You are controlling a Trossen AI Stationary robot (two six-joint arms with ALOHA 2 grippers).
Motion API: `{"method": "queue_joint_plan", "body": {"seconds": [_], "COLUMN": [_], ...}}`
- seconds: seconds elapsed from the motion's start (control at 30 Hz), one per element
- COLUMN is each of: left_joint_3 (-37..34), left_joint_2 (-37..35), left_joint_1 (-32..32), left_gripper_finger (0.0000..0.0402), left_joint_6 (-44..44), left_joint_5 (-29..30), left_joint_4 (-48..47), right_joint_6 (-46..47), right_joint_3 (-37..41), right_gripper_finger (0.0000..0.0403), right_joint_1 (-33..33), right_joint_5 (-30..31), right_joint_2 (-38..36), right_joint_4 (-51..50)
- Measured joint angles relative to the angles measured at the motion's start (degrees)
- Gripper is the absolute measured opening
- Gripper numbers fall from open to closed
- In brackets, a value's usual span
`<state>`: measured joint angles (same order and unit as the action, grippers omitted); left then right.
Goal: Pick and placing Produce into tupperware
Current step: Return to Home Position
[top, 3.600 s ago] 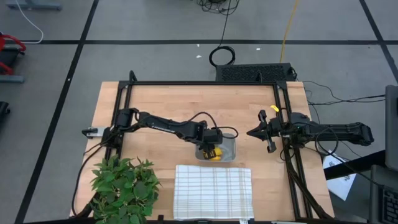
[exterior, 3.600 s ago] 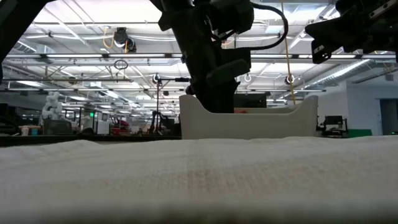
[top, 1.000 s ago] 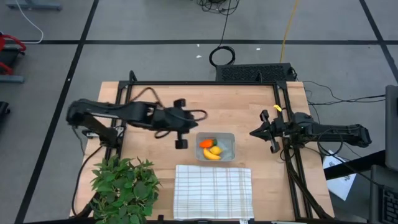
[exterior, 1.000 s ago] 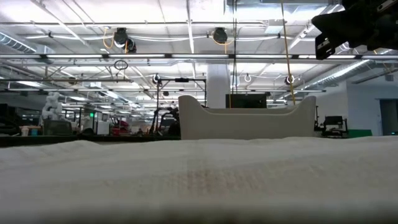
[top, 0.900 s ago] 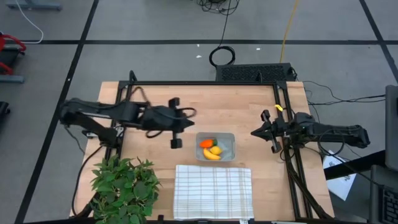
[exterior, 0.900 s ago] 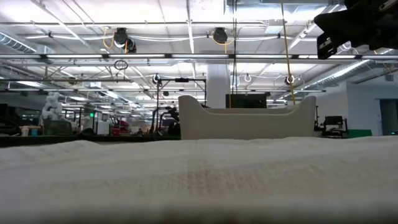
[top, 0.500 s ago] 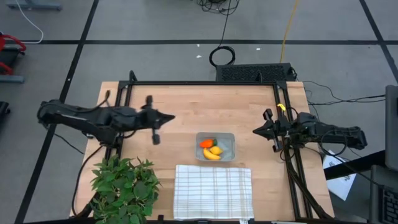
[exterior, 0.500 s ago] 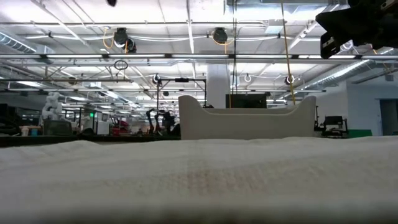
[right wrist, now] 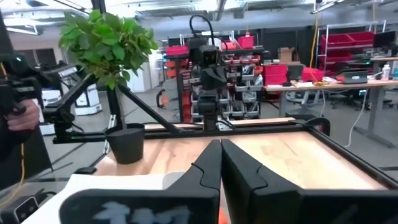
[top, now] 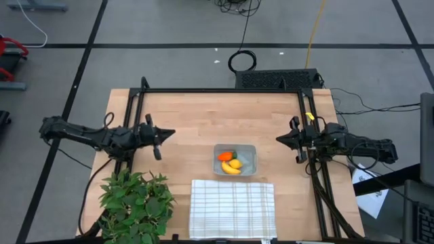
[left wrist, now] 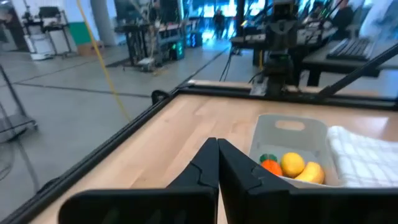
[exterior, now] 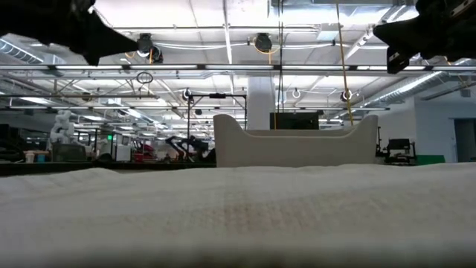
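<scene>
The translucent tupperware point(top: 236, 160) stands on the table right of centre and holds the orange carrot point(top: 225, 156), a small yellow piece point(top: 235, 163) and the yellow banana point(top: 230, 169). They also show in the left wrist view point(left wrist: 288, 167). My left gripper point(top: 171, 133) is shut and empty above the table's left side, well left of the tupperware. My right gripper point(top: 279, 140) is shut and empty at the table's right side.
A white checked cloth point(top: 232, 209) lies at the near edge, just before the tupperware. A leafy green plant in a pot point(top: 135, 205) stands at the near left corner. A black frame point(top: 217, 91) runs along the far and side edges. A person's hand point(right wrist: 18, 115) shows beyond the table.
My left arm has drawn back from inside the tupperware toward the table's left edge, with its gripper empty. The produce stays in the tupperware. My right gripper has kept nearly still.
</scene>
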<state>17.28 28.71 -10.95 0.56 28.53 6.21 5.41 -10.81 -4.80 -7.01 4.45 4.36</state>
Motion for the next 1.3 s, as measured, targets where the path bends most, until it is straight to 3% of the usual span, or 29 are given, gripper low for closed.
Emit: {"method": "queue_joint_plan", "body": {"seconds": [0.17,0.3,0.5,0.7,0.93,1.3], "left_joint_3": [-8.0,-10.4,-10.6,-10.6,-10.6,-10.6], "left_joint_2": [-5.2,-7.2,-7.5,-7.4,-7.4,-9.2], "left_joint_1": [-1.6,-2.3,-4.4,-7.4,-10.2,-12.3], "left_gripper_finger": [0.0000,0.0000,0.0000,0.0000,0.0000,0.0000], "left_joint_6": [-0.9,-1.3,-5.4,-6.2,-11.0,-10.6], "left_joint_5": [-0.1,0.1,0.2,6.4,7.7,7.9], "left_joint_4": [5.3,6.8,5.5,-0.4,-1.5,-2.1], "right_joint_6": [1.1,0.5,0.8,0.5,-0.7,-0.5], "right_joint_3": [0.0,0.0,0.0,0.0,0.0,0.0], "right_gripper_finger": [0.0000,0.0000,0.0000,0.0000,0.0000,0.0000], "right_joint_1": [0.0,0.0,0.0,0.0,0.0,0.0], "right_joint_5": [1.3,5.4,7.5,11.9,12.4,11.4], "right_joint_2": [-1.4,-3.0,-4.1,-4.1,-4.1,-4.1], "right_joint_4": [-1.8,-4.7,-6.4,-9.1,-10.8,-9.6]}}
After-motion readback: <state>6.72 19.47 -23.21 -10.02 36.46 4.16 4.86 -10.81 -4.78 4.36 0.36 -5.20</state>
